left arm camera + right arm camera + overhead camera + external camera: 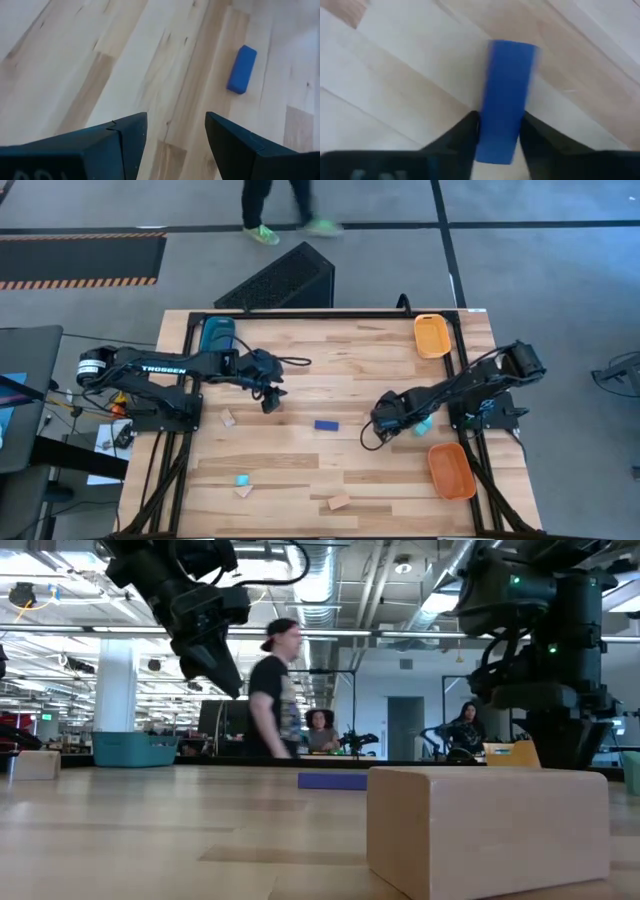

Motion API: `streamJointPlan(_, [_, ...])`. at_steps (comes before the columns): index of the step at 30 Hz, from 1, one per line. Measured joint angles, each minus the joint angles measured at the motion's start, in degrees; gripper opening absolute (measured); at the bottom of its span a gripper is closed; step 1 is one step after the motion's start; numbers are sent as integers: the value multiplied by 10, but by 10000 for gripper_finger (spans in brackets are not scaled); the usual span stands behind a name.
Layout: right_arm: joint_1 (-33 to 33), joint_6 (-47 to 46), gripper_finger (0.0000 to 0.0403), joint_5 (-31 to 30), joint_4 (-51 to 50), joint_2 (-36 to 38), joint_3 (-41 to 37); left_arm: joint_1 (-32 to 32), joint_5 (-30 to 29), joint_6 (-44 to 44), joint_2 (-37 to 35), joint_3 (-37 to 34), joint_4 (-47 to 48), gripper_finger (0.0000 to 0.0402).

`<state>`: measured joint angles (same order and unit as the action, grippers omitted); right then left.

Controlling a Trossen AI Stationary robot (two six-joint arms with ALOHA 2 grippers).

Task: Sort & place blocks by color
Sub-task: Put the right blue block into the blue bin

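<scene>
Right pincer (500, 131) pinched a smooth dark blue oblong block (507, 97) between its fingers, above pale wood-grain table (395, 90), left pincer (176, 131) spread, empty.

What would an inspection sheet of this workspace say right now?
Surface: wooden table with blue tray, yellow-orange tray, orange tray.
Job's things: loose blue block, cyan cube, tan block lying apart.
Clutter: nothing seen.
Claws: left claw open, empty, above table; right claw closed on second blue block.
Cables: black cable looping beside left arm.
Surroundings: person walking behind table.
</scene>
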<state>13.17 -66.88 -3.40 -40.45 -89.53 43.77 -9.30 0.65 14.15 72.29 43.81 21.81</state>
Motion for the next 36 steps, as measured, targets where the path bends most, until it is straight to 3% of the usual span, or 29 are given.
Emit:
streamJointPlan(4, [-1, 35, 76, 0, 0, 25, -2, -7, 0, 26, 0, 0, 1, 186])
streamJointPlan(9, [-1, 59, 76, -26, 13, 60, -2, -9, 30, 21, 0, 0, -27, 186])
streamJointPlan(12, [0, 57, 76, -65, 49, 82, 5, -13, 52, 63, 1, 0, -71, 186])
streamJointPlan(17, [11, 141, 76, -168, 126, 84, 52, -26, 93, 167, 39, 0, -213, 186])
streamJointPlan(22, [11, 224, 76, -242, 122, 53, 119, -29, 139, 241, 102, 7, -339, 186])
streamJointPlan(28, [10, 259, 76, -294, 122, 38, 180, -27, 152, 269, 146, 42, -384, 186])
streamJointPlan(33, [9, 301, 76, -353, 124, 39, 189, -27, 153, 284, 181, 89, -395, 186])
streamJointPlan(36, [5, 322, 78, -358, 119, 41, 189, -25, 159, 286, 198, 117, -396, 186])
